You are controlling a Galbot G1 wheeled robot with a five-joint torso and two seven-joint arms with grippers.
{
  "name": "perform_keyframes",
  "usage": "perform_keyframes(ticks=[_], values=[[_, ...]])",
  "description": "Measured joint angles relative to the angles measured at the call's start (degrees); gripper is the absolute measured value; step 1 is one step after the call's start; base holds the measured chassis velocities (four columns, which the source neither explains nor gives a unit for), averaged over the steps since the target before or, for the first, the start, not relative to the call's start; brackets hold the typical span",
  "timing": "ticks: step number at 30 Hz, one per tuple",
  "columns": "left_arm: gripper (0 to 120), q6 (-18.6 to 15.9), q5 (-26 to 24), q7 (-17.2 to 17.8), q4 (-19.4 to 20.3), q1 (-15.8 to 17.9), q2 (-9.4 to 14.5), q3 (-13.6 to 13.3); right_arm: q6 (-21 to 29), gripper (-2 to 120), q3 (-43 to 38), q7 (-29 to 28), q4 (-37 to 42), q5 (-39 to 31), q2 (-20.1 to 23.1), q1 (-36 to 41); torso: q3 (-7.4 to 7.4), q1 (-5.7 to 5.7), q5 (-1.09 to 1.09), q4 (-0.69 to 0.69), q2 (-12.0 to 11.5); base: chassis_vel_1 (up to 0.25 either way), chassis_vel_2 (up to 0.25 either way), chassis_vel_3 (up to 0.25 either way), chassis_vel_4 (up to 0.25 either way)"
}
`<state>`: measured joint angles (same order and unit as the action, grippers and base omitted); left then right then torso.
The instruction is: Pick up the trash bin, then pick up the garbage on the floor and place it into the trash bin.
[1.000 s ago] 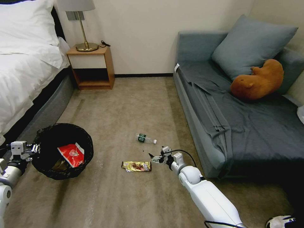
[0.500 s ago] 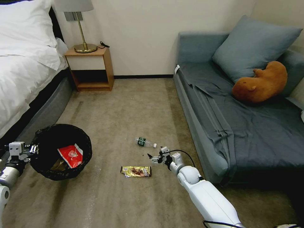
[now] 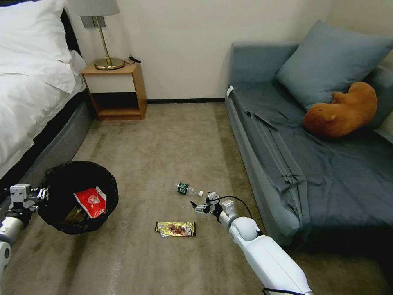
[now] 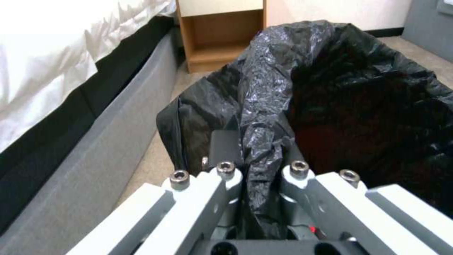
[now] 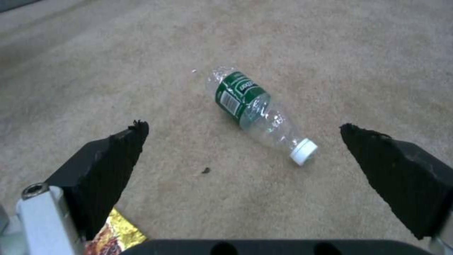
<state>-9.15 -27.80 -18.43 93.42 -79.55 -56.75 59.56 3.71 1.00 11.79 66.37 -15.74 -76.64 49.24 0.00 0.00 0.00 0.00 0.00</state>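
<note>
1. On the carpet (image 3: pixel 163 143) between the bed (image 3: pixel 28 90) and the sofa (image 3: pixel 327 172), your right gripper (image 5: pixel 243 136) hovers with its pads spread wide, the bottle (image 5: pixel 257 111) lying framed between them, untouched.
2. The bottle lies on its side, white cap toward the gripper, just ahead of the fingertips in the head view (image 3: pixel 187 189).
3. The gold-brown wrapper (image 3: pixel 176 228) lies flat on the carpet beside the right gripper, nearer you than the bottle.
4. Your left gripper (image 4: pixel 259 173) is pinched on the bag-lined rim of the trash bin (image 3: pixel 77 196), holding it at your left by the bed.
5. Inside the bin: red-and-white snack bag (image 3: pixel 92 201), something brownish beneath it.
6. Step in hand, as judged: bottle pickup, approach phase. Two items remain on the floor.
7. Next move calls for lowering to straddle the bottle across its width before closing; a round, light body may roll or skid off.
</note>
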Motion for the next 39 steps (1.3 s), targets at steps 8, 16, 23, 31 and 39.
perform_keyframes(ticks=[8, 16, 23, 31, 39], values=[[4, 0.17, -0.21, 0.06, 0.0, -0.22, -0.04, 0.04, 0.01, 100, -0.49, 0.0, 0.1, 0.29, -0.08, 0.92, 0.0, 0.0, 0.0, 0.0, -0.01, -0.065, 0.056, 0.05, -0.063], [4, 0.38, -0.31, 0.05, -0.12, -0.36, -0.19, 0.24, 0.11, 100, -0.4, 0.0, 0.06, 0.4, 0.0, 1.12, 0.0, 0.0, 0.0, 0.0, 0.0, -0.043, 0.043, 0.049, -0.049], [4, 0.48, -0.47, -0.04, -0.58, -0.32, -0.02, 0.43, 0.19, 100, 0.04, 0.0, -0.45, 0.4, -0.09, 0.67, 0.0, 0.0, 0.0, 0.0, 0.0, -0.047, 0.048, 0.046, -0.055], [4, 0.48, -0.59, -0.07, -1.01, 0.57, 0.53, 0.37, 0.21, 100, 0.43, 0.0, -1.23, 0.4, -0.23, -0.02, 0.0, 0.0, 0.0, 0.0, 0.0, -0.05, 0.075, 0.053, -0.066], [4, 0.43, -0.61, -0.08, -1.59, 1.23, 0.68, -0.03, 0.2, 100, 1.33, 0.05, -2.16, 0.64, -0.34, -0.43, 0.0, 0.0, 0.0, 0.0, 0.0, -0.072, 0.056, 0.053, -0.056]])
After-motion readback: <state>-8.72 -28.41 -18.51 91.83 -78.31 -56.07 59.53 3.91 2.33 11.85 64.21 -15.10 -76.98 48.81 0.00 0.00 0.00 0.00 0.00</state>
